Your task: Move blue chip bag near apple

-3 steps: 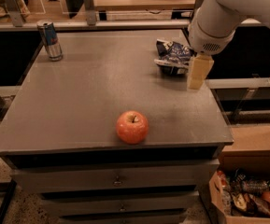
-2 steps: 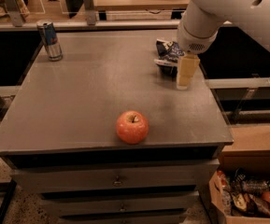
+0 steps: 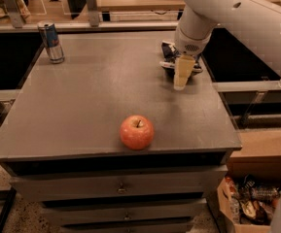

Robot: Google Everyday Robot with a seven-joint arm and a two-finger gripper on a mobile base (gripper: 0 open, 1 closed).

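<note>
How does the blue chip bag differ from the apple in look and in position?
The blue chip bag is dark blue and crumpled; the apple is red-orange, round and smooth. The bag lies at the table's far right; the apple sits near its front edge. The gripper hangs just in front of the bag and partly hides it; the apple is in full view. Both rest on the same table.

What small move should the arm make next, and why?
Probably lower the gripper onto the blue chip bag: it hangs just in front of the bag, which lies far right on the table, while the apple sits well away near the front edge.
</note>
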